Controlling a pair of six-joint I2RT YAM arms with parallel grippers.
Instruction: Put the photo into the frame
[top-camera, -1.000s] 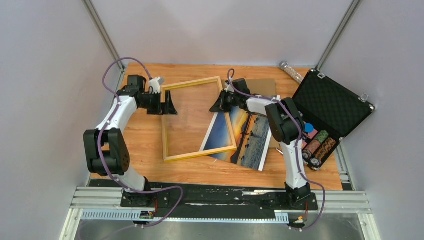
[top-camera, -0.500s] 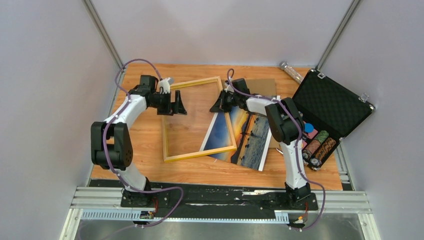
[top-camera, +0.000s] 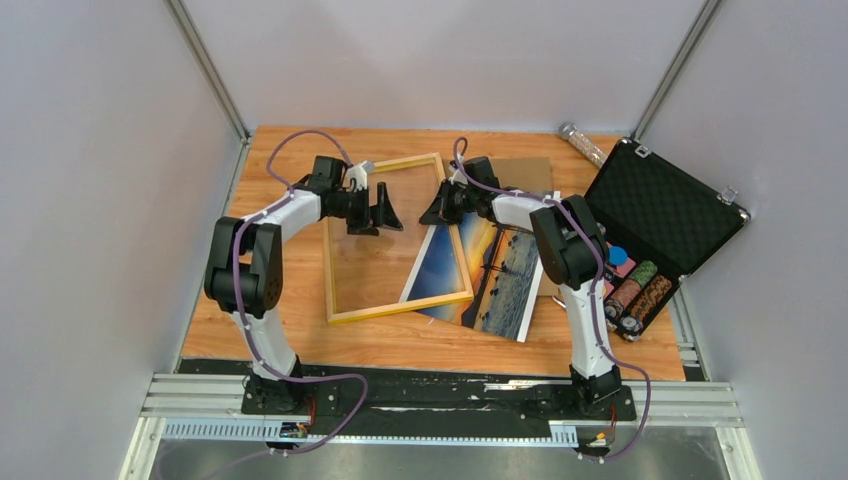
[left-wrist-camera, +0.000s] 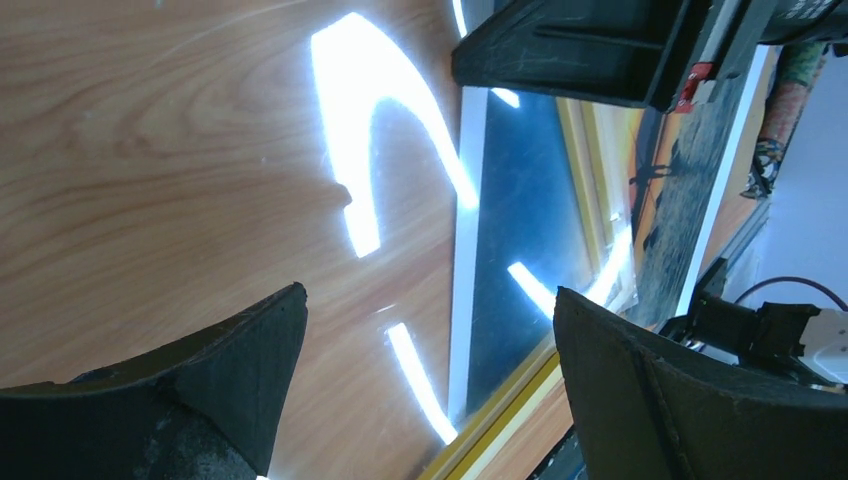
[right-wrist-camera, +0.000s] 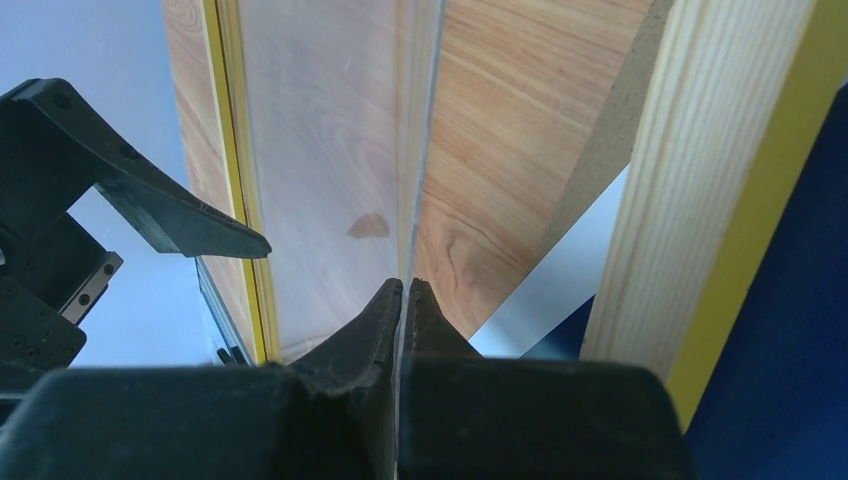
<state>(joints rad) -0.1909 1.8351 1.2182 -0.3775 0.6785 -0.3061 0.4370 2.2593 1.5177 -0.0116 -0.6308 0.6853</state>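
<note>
The yellow frame (top-camera: 400, 308) lies flat on the table, with wood grain showing through it. The sunset photo (top-camera: 500, 270) lies beside it, its left part under the frame's right rail. My right gripper (top-camera: 437, 210) is at the frame's upper right corner. In the right wrist view it (right-wrist-camera: 403, 285) is shut on the edge of a thin clear pane (right-wrist-camera: 330, 130), next to the frame's rail (right-wrist-camera: 700, 200). My left gripper (top-camera: 380, 215) is open and empty above the frame's upper left part. The left wrist view shows it (left-wrist-camera: 430, 310) over the glossy pane, with the photo (left-wrist-camera: 520, 200) beyond.
A brown backing board (top-camera: 525, 172) lies behind the photo. An open black foam-lined case (top-camera: 660, 205) stands at the right with stacks of chips (top-camera: 640, 285) inside it. A clear tube (top-camera: 583, 143) lies at the back right corner.
My left gripper has moved right, from the frame's left rail to above the frame's inside, still open. My right gripper, the frame and the photo have not moved.
</note>
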